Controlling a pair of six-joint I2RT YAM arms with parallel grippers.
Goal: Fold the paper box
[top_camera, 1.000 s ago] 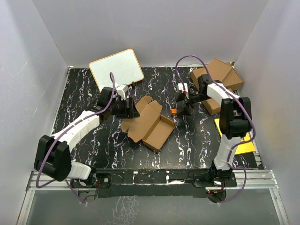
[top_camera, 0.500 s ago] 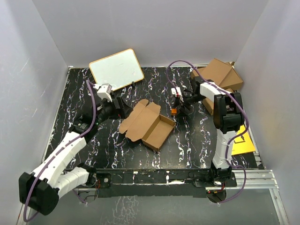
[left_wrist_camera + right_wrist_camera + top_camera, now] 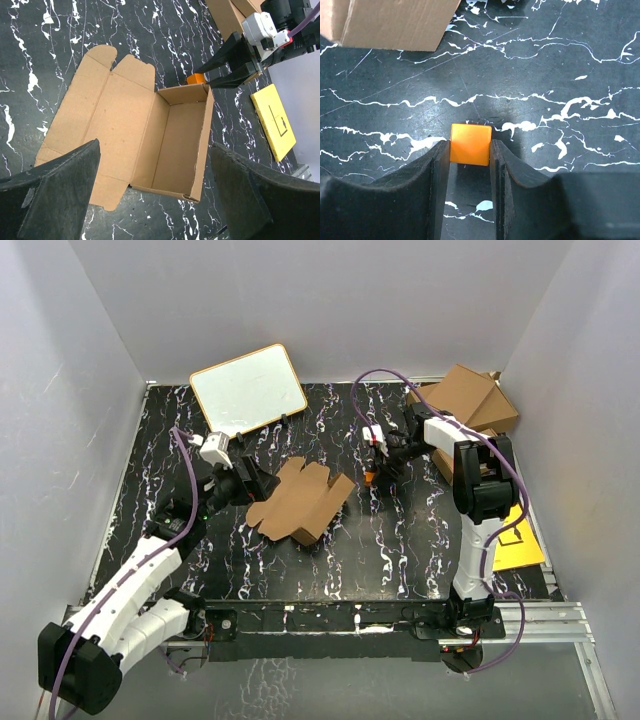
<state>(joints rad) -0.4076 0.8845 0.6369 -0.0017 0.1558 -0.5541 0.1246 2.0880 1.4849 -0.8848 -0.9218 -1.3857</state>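
1. Progress: the paper box [image 3: 145, 135] is part-made. Its body stands as an open tray with the side walls up. The lid panel, with its two rounded tabs, lies flat and open on the bench [image 3: 560, 60].
2. Left to do, as I read it: swing the lid over the tray and tuck the tabs in. No flap is closed yet, so I judge the job about half done.
3. Left tool [image 3: 153, 145]: fingers spread wide, holding nothing. The box lies straight ahead of it, in line with the gap between the fingers and touching neither. The flat lid is ahead of one finger and the tray ahead of the other.
4. Right tool [image 3: 469, 150]: fingers pressed against two opposite sides of an orange cube [image 3: 470, 140], which sits right at the fingertips. I cannot tell whether the cube is off the bench or resting on it.
5. Box relative to the right tool: just beyond the fingertips and a little to one side. The cube is near one tray corner but apart from it, so this tool has no contact with the cardboard.
6. Judgement: neither tool has hold of the box at present. The left tool is the better placed for the lid.
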